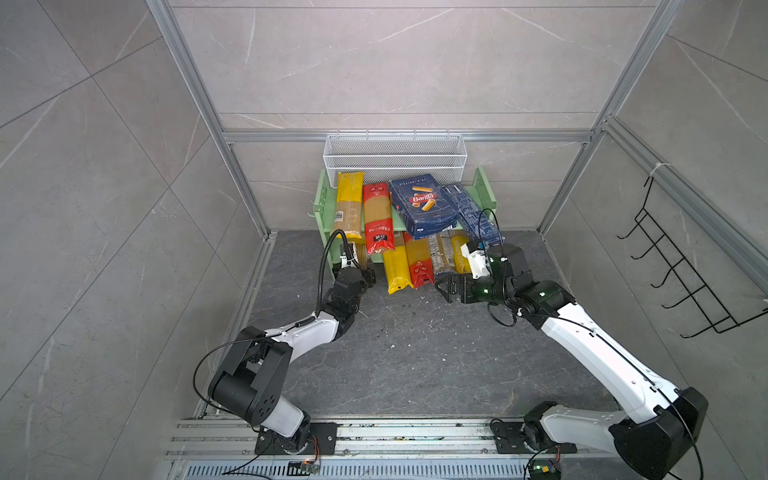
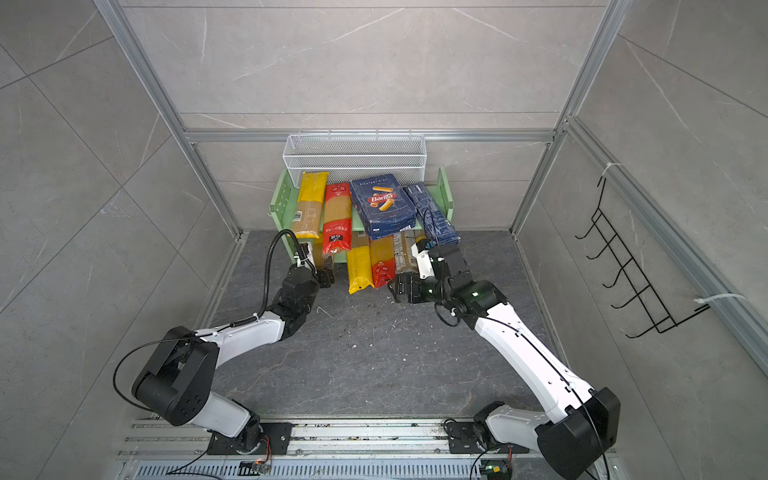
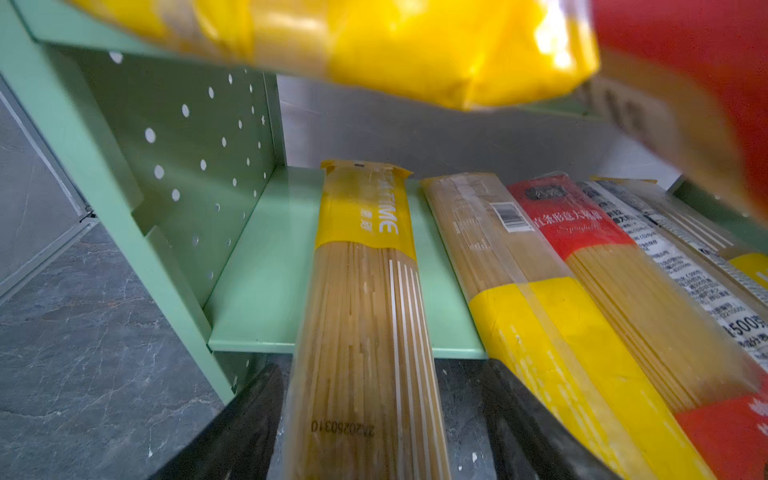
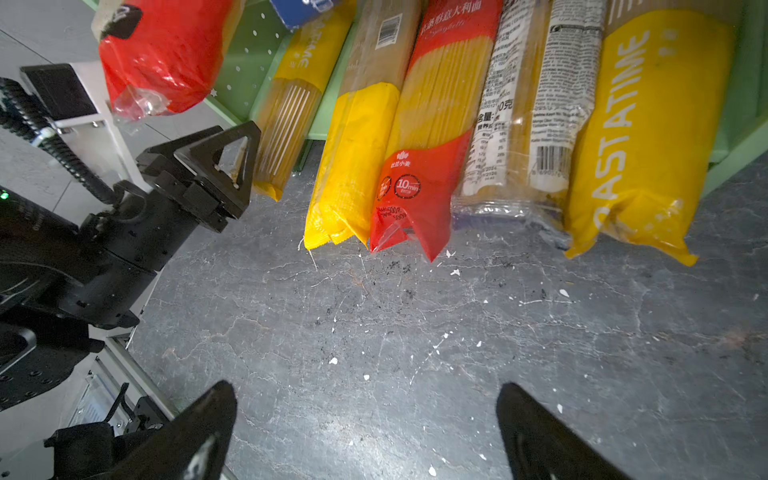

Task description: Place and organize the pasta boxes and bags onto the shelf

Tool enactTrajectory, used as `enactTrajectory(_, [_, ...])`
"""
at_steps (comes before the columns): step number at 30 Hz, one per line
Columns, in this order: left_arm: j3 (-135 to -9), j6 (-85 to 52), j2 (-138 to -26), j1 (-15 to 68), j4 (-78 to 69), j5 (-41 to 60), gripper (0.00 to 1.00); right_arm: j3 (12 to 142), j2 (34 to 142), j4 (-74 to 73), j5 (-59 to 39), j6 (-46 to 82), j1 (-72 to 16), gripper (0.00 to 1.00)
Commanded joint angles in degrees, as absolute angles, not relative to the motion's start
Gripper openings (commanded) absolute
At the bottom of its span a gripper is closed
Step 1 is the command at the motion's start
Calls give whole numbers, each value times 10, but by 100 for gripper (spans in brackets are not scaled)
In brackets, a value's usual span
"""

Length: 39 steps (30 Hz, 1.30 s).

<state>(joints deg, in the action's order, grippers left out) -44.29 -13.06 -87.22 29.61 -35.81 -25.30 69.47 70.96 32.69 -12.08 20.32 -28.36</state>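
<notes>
The left end effector [image 3: 384, 370] is being held, jaws parted, astride a yellow bag [image 3: 361, 299] on the lower board of the shelf [image 3: 257, 270]; the right end effector [image 4: 365, 388], spread wide, above the surface [image 4: 374, 316].

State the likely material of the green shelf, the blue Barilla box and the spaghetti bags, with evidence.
Shelf: probably painted sheet metal, matte; thin folded edges, punched holes. Box: likely printed cardboard; folded edges. Bags: glossy clear plastic film; strands show through, glare.
</notes>
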Motion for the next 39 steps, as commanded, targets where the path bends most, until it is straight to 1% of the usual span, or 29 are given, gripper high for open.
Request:
enactTrajectory(1, [-431,-135,-837,304,-355,-260,76,701,688,340,-129,205,-282,100])
enactTrajectory(7, [-390,-136,-777,339,-322,-295,77,676,673,332,-124,207,-282,100])
enactTrajectory(9, [-377,-136,-746,356,-296,-311,79,663,668,327,-121,208,-282,100])
enactTrajectory(12, [-360,-139,-691,378,-231,-342,87,643,657,318,-114,210,-282,100])
enactTrajectory(14, [-351,-159,-650,380,-165,-350,94,625,651,310,-104,211,-282,100])
enactTrajectory(16, [-352,-174,-611,380,-98,-359,99,611,648,307,-90,209,-282,100])
enactTrajectory(18, [-367,-180,-586,380,-24,-368,100,590,644,296,-76,210,-282,100])
enactTrajectory(22, [-400,-206,-580,366,77,-399,100,554,635,281,-49,213,-281,100])
enactTrajectory(25, [-390,-252,-575,319,109,-396,100,527,620,272,-29,216,-273,100])
enactTrajectory(27, [-371,-268,-570,268,105,-366,100,511,610,275,-5,214,-261,99])
enactTrajectory(32, [-328,-238,-584,214,42,-388,100,467,591,264,52,210,-207,100])
enactTrajectory(34, [-314,-229,-597,182,12,-383,100,440,582,240,93,210,-178,100])
enactTrajectory(36, [-298,-212,-609,157,-24,-379,100,411,580,206,101,212,-142,100])
enactTrajectory(37, [-292,-206,-613,143,-41,-382,100,399,585,189,120,212,-127,99])
enactTrajectory(39, [-279,-178,-606,125,-78,-376,100,397,600,172,139,208,-107,100])
